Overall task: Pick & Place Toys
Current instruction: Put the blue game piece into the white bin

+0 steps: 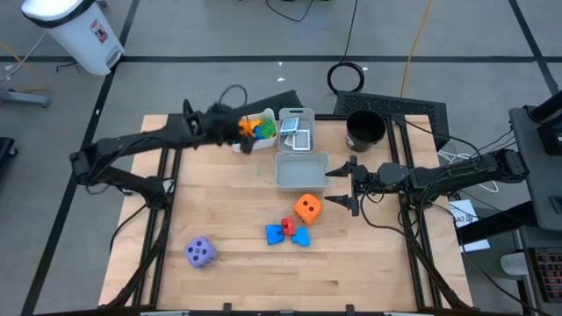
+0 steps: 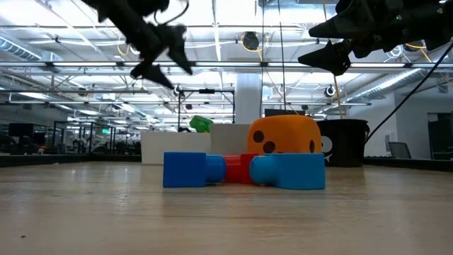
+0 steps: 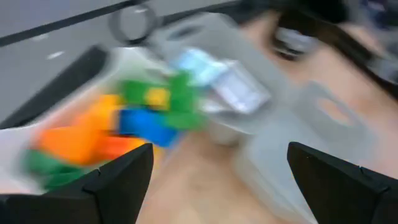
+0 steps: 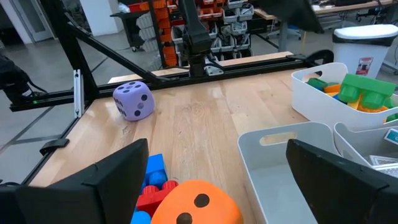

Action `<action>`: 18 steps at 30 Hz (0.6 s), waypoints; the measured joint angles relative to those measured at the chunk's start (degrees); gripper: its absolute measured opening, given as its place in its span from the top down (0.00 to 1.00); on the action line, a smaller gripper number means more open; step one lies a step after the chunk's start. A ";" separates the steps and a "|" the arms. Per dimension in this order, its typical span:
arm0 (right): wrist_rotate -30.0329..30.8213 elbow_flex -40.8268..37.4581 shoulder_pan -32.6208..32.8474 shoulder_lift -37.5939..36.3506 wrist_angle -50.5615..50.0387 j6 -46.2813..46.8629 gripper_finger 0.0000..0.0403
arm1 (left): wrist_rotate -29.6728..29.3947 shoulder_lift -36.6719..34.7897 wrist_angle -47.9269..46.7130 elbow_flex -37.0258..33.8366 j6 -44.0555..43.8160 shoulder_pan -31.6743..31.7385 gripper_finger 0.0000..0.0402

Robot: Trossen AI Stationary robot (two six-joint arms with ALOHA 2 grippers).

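Observation:
Several coloured building blocks point(image 1: 259, 128) lie heaped in a white bin point(image 1: 239, 146) at the table's far side; in the left wrist view these blocks point(image 3: 146, 115) are blurred. My left gripper point(image 3: 217, 180) hovers open just above that bin point(image 1: 244, 133), nothing between its fingers. An orange die point(image 1: 306, 208), a red block point(image 1: 286, 226) and two blue blocks point(image 1: 275, 233) rest on the table mid-right. A purple die point(image 1: 200, 253) sits near the front left. My right gripper point(image 1: 338, 187) waits open, raised, to the right of the orange die point(image 4: 193, 202).
A grey bin with picture cards point(image 1: 296, 130) stands right of the white bin. A second grey bin point(image 1: 301, 169) lies in front of it. A black cup point(image 1: 364, 130) stands at the far right. Bare wood stretches along the table's front.

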 joint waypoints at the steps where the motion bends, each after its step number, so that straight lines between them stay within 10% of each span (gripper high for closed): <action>1: 0.00 0.00 0.00 0.00 0.00 0.00 0.11 | 0.02 -0.54 0.18 0.01 0.04 -2.75 0.06; 12: 0.00 0.00 0.00 0.01 0.16 0.98 0.11 | -2.17 5.12 1.05 0.01 -4.83 -38.23 0.06; 18: 0.00 0.00 0.00 0.00 0.35 1.07 0.11 | -2.20 15.39 10.97 0.01 -7.25 -47.76 0.06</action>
